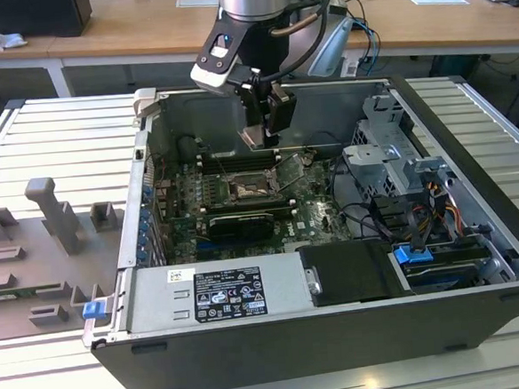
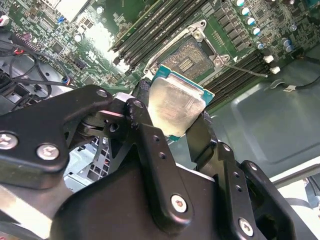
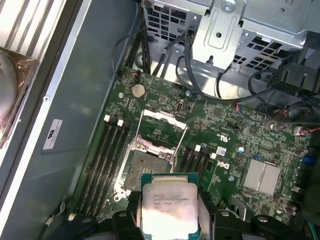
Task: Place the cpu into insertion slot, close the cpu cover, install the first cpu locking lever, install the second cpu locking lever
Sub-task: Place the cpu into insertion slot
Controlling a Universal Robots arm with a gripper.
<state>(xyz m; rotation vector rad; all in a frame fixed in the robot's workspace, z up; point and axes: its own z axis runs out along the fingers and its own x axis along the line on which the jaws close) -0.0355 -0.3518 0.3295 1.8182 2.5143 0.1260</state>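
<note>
Black hand (image 2: 172, 114) grasps the cpu (image 2: 178, 99) by two opposite edges, holding it in the air above the open insertion slot (image 3: 146, 167). The cpu cover (image 3: 161, 129) is swung open beside the slot, inside the computer case (image 1: 254, 366).

Slatted metal counter (image 1: 59, 137) carries the open PC case (image 1: 279, 353) right under the end effector (image 1: 267, 133), grey fixture plate (image 1: 34, 281) off beside.

The socket (image 3: 144, 167) lay clear from above; memory slots (image 3: 106, 156) flanked it, the cover (image 3: 161, 131) hinged back alongside.
</note>
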